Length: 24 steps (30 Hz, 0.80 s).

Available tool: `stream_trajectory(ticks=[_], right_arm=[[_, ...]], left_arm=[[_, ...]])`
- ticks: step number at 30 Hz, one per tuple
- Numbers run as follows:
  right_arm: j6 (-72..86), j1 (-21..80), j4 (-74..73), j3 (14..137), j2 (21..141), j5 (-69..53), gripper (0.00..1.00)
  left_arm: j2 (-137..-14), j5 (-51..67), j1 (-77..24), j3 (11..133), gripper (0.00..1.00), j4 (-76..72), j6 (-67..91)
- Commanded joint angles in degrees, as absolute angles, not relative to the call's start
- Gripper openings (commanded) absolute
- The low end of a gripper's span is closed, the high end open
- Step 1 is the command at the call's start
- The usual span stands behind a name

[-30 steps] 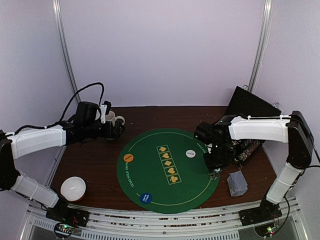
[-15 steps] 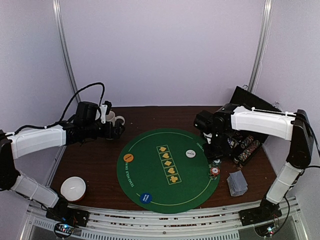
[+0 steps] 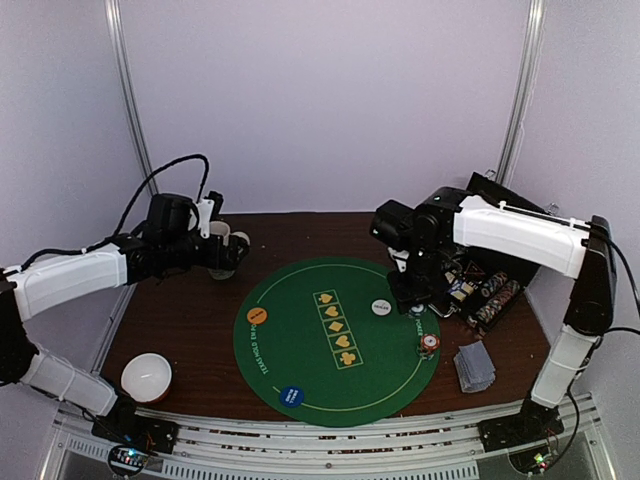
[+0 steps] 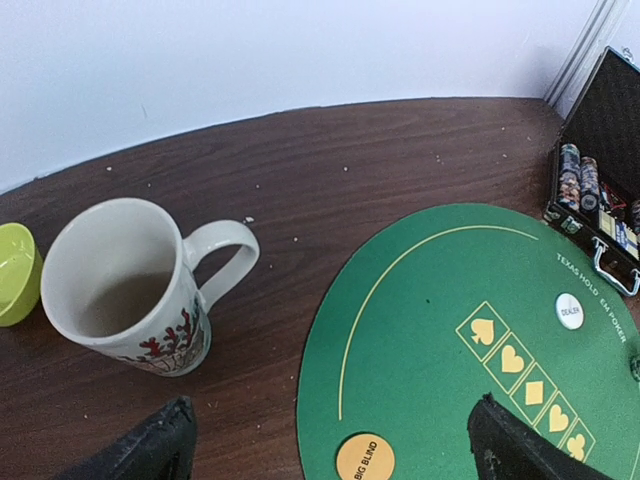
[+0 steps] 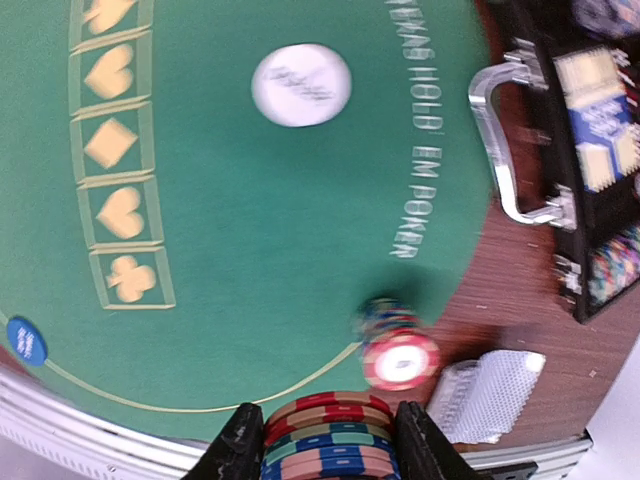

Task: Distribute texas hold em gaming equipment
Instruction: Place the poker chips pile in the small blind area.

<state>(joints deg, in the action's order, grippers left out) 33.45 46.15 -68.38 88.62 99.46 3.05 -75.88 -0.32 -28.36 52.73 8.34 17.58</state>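
Wooden worktop [image 3: 190,330] is carrying a green mat [image 3: 310,350] with three button discs [image 3: 380,307] and one chip stack [image 3: 428,343] laid out. Right claw [image 3: 412,298] is clenching more chips [image 5: 330,445] just behind that stack; cards [image 3: 474,365] are lying undealt beyond it, the open case [image 3: 485,290] crowding alongside. Left claw [image 4: 330,455] is hanging released near the mug [image 4: 130,290].

Left arm [image 3: 75,280] stretches rightward, fingers [image 4: 150,450] spread wide; right arm [image 3: 510,235] bends inward, fingers [image 5: 240,445] clamping a chip stack [image 5: 330,440].
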Motion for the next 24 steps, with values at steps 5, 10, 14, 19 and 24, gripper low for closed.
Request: stream_trajectory(ticks=[5, 10, 14, 19, 24], right_arm=[[34.33, 60.75, -65.65, 98.29, 111.09, -2.62, 0.0], [33.46, 66.92, -65.27, 105.63, 119.58, -5.41, 0.0], [33.53, 69.67, -65.31, 108.4, 123.99, -5.6, 0.0], [33.92, 71.98, -66.27, 109.33, 127.67, -5.37, 0.0], [35.01, 73.24, -66.43, 108.73, 128.7, -4.66, 0.0]], left_arm=[[-72.06, -0.66, -25.78, 54.88, 0.98, 9.14, 14.78], [-68.79, -0.53, -23.92, 53.71, 0.98, 10.18, 14.27], [-66.31, -0.57, -23.06, 52.23, 0.98, 10.8, 14.19], [-64.16, -0.79, -22.85, 51.11, 0.98, 11.15, 13.91], [-63.55, -0.85, -22.85, 50.62, 0.98, 11.1, 13.72]])
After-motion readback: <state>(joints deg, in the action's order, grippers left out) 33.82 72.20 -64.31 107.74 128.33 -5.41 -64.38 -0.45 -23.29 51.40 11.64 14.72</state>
